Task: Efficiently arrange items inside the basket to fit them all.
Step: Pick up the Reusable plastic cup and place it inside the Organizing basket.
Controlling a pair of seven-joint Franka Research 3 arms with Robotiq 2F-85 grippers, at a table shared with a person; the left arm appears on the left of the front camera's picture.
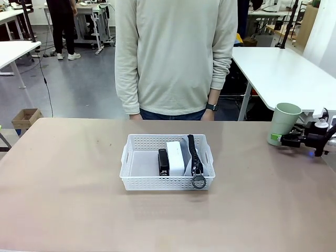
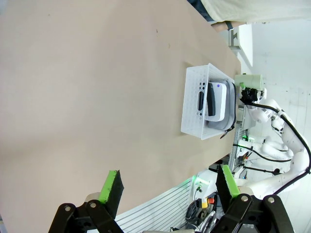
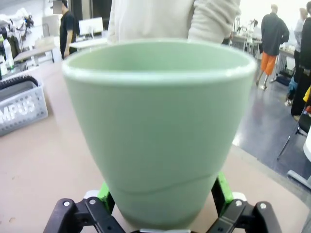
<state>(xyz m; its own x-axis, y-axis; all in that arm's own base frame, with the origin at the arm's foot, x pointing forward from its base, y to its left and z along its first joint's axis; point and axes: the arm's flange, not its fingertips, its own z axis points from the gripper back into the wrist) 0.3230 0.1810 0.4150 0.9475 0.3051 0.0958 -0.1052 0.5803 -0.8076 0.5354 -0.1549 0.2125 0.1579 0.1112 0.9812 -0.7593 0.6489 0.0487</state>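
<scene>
- Pale green cup (image 3: 160,131) sits clamped in right end effector (image 3: 163,194), well right of basket (image 1: 157,182).
- Left end effector (image 2: 170,187) gapes apart, empty.
- Stapler (image 1: 164,161), box (image 1: 175,157) and pouch (image 1: 193,152) lie inside basket.

The shallow white rectangular plastic basket (image 1: 137,181) has a regular grid of small holes along its sides. Inside it are a small black stapler (image 1: 164,161), a plain white rectangular box (image 1: 176,156), and a grey fabric pouch (image 1: 205,167) with white lettering, a black strap (image 1: 192,149) and a black ring (image 1: 198,182). At the far right, the pale green plastic cup (image 1: 284,121) is unpatterned. The left gripper (image 2: 170,182) and right gripper (image 1: 279,139) are black with bright green pads. The flat tabletop (image 1: 63,199) is plain pinkish tan.
</scene>
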